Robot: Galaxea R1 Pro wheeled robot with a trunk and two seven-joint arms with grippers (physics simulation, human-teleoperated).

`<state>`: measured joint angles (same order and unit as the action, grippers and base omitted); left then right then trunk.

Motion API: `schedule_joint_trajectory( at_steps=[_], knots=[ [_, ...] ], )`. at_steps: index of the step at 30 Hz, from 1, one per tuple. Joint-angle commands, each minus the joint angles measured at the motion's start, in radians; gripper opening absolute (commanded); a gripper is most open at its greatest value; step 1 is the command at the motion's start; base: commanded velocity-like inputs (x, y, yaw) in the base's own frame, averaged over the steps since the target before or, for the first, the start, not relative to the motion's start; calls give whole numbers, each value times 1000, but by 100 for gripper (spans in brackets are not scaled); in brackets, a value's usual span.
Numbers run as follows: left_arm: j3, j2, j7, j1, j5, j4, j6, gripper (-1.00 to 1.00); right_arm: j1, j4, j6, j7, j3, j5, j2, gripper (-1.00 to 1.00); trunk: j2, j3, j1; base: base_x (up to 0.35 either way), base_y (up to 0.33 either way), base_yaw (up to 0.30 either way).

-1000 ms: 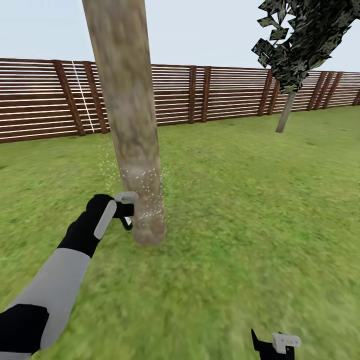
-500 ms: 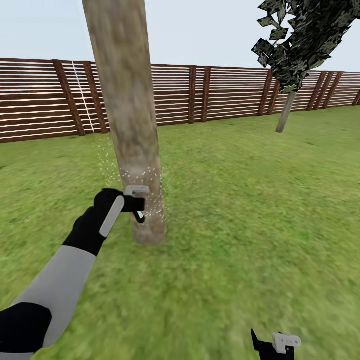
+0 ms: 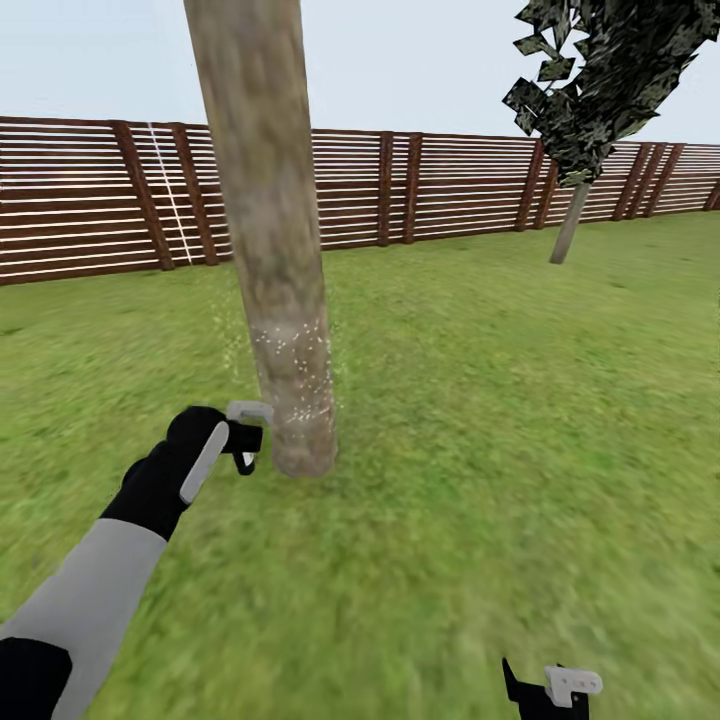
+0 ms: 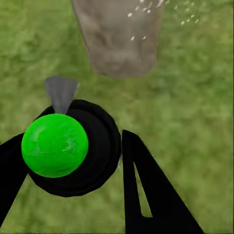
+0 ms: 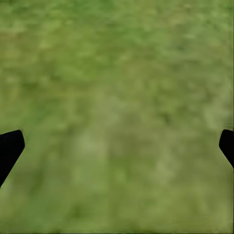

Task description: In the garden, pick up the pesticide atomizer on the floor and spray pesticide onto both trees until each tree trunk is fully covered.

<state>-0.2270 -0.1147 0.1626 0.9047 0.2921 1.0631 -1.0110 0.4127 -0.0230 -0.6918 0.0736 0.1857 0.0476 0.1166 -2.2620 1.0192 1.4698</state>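
Note:
The near tree's tree trunk (image 3: pixel 275 250) stands thick and mottled grey-brown just ahead on the garden lawn, with white spray specks (image 3: pixel 295 350) dotting its lower part. My left gripper (image 3: pixel 240 447) is low beside the trunk's base, to its left, shut on the pesticide atomizer (image 3: pixel 250 412). In the left wrist view the atomizer (image 4: pixel 68 146) shows a bright green round top on a black body, its grey nozzle pointing at the trunk base (image 4: pixel 122 39), between my left gripper's (image 4: pixel 73 161) fingers. The second tree (image 3: pixel 590 90) stands far right. My right gripper (image 3: pixel 550 690) hangs open low over grass.
A reddish-brown slat fence (image 3: pixel 450 190) runs across the back of the lawn. Green grass (image 3: pixel 480 420) spreads around the near trunk and toward the far tree's thin-looking trunk (image 3: pixel 568 225). My right gripper (image 5: pixel 117 146) looks down at bare grass.
My left gripper with the atomizer first moved toward the trunk, then dropped back down and left. The whole view shifted a little, so the trunk now sits slightly further right. The right arm is unmoved.

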Motion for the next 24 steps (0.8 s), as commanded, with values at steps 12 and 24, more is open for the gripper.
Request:
schedule_joint_trajectory(
  at_steps=[12,24],
  knots=[
    [5,-21,-5,-219,-10,-11,82,-100,0,0,0,0,1,0,0,100,0,0,0,-323,29,0],
    [1,-175,-1073,-256,-584,-433,679,-100,75,-667,559,481,-92,76,-49,100,0,0,0,-271,0,0]
  ],
)
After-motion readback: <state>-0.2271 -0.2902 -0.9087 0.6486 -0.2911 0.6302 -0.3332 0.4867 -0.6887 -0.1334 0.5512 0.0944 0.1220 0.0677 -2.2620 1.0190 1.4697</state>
